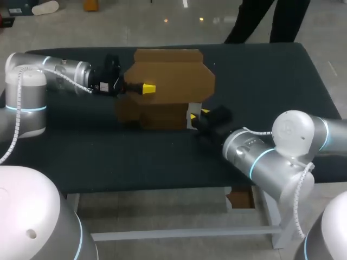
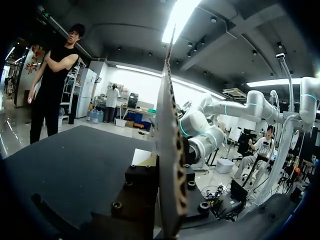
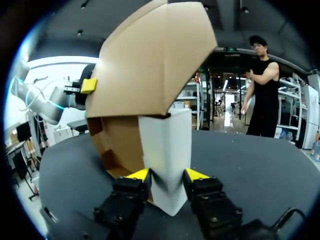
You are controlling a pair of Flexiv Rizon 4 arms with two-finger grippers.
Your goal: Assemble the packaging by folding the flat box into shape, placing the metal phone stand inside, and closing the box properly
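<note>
The brown cardboard box (image 1: 168, 81) stands half-formed in the middle of the table, its big lid flap (image 3: 150, 65) raised. My left gripper (image 1: 147, 88) is at the box's left side, shut on that flap. In the left wrist view the flap (image 2: 167, 125) runs edge-on between the fingers. My right gripper (image 1: 198, 115) is at the box's right end, part open around a white folded panel (image 3: 167, 145), with one yellow tip on each side of it (image 3: 167, 176). The left gripper's yellow tip (image 3: 89, 85) shows beside the flap. No metal phone stand is in view.
The dark table top (image 1: 135, 157) stretches bare in front of the box and to its right (image 1: 271, 81). The table's near edge (image 1: 162, 189) lies just below my right arm's elbow.
</note>
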